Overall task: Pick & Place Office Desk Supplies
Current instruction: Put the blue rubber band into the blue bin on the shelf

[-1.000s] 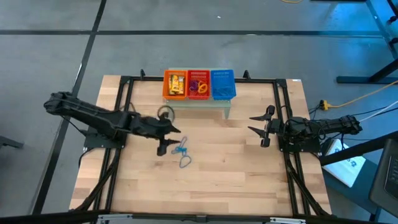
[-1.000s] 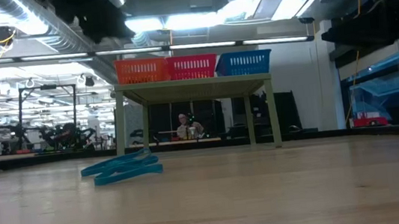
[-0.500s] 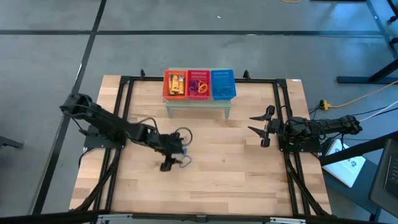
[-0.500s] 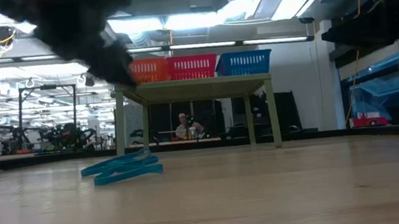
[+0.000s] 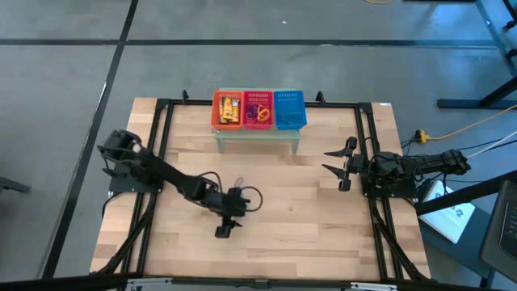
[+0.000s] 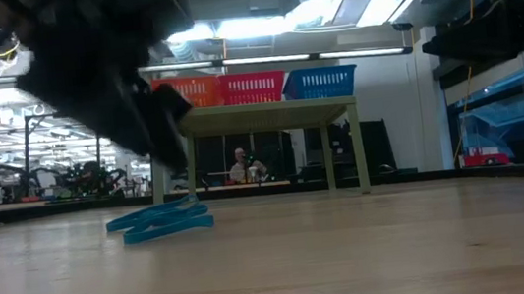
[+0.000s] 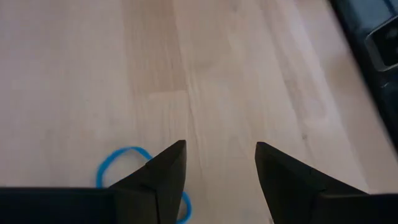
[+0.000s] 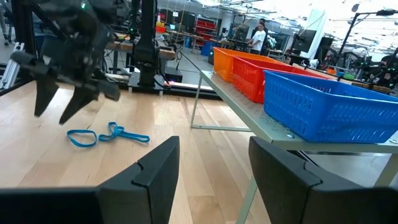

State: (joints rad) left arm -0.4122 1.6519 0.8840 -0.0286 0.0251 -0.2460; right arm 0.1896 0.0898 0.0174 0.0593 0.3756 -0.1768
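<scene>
Blue loops [image 6: 160, 221] lie flat on the wooden table, also seen in the right wrist view [image 8: 109, 134]; one loop [image 7: 121, 165] shows beside a finger in the left wrist view. In the high view the arm hides them. My left gripper [image 8: 57, 109] hangs open just above them, slanting down [image 5: 233, 212] [image 7: 217, 168], touching nothing. My right gripper [image 5: 329, 162] waits open at the table's right side [image 8: 214, 174]. Yellow-orange blocks fill the orange basket [image 5: 228, 109]. Purple and orange loops lie in the red basket [image 5: 258, 109].
The orange, red and blue baskets [image 5: 289, 109] stand in a row on a small raised shelf [image 5: 258, 136] at the table's far edge. A black frame [image 5: 161, 121] runs around the table. Bare wood [image 5: 299, 226] lies near the front.
My left gripper has come down and toward the table's near edge and right, tipping further downward, until it stands over the blue loops. The loops have stayed where they were.
</scene>
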